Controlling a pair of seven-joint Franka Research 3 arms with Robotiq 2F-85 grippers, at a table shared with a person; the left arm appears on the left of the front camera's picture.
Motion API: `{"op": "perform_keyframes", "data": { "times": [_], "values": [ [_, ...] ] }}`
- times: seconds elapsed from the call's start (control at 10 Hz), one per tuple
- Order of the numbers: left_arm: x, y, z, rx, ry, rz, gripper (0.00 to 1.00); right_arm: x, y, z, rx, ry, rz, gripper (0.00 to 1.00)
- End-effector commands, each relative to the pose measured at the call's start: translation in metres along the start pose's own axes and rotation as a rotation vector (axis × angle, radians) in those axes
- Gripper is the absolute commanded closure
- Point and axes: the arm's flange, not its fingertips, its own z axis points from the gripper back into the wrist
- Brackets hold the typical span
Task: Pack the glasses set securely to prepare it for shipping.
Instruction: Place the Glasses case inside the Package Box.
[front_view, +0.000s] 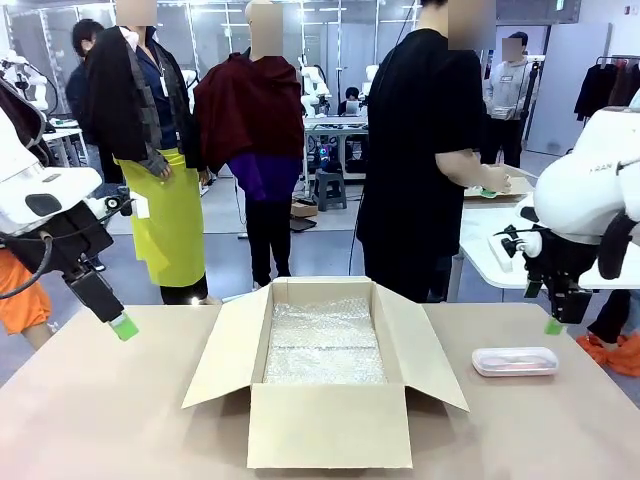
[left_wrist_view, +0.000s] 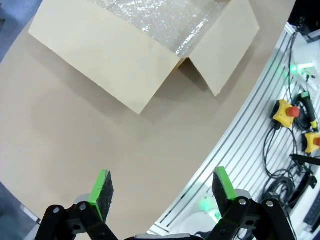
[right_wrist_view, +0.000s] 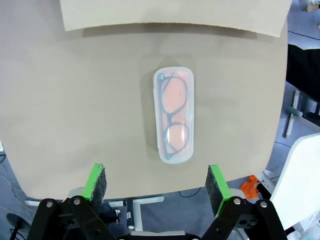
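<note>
One clear plastic case (front_view: 515, 361) with pink-tinted eyeglasses lies flat on the tan table, right of the open cardboard box (front_view: 327, 425). In the right wrist view that case (right_wrist_view: 173, 114) lies lengthwise below my right gripper (right_wrist_view: 157, 185), which hovers open above it without touching. From the front, the right gripper (front_view: 554, 325) hangs just above and right of the case. My left gripper (front_view: 123, 326) is open over bare table left of the box (left_wrist_view: 115, 60); from its wrist, the left gripper (left_wrist_view: 162, 192) holds nothing. The person's hand (front_view: 490, 183) rests by something greenish on a side table; I cannot tell if it is the teal-green case.
Bubble wrap (front_view: 325, 345) lines the box's floor, and its four flaps are spread outward. The person in black (front_view: 420, 150) stands at the far side, turned toward a white side table (front_view: 490, 235). Cables and yellow stop buttons (left_wrist_view: 285, 112) lie past the table edge.
</note>
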Motion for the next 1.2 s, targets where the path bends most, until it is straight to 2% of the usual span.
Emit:
{"op": "perform_keyframes", "data": {
  "times": [0.0,0.2,0.5,1.1],
  "values": [
    [0.001,-0.001,0.002,-0.001,-0.011,0.006,0.00,-0.009,-0.027,-0.024,0.051,-0.036,0.027,0.00],
    [0.001,-0.001,0.002,-0.001,-0.011,0.006,0.00,-0.018,-0.043,-0.053,0.018,0.009,-0.004,0.00],
    [0.001,-0.001,0.002,-0.001,-0.011,0.006,0.00,-0.038,-0.056,-0.087,0.047,-0.078,0.042,0.00],
    [0.001,-0.001,0.002,-0.001,-0.011,0.006,0.00,-0.039,-0.066,-0.130,0.108,-0.095,0.045,0.00]
  ]
}}
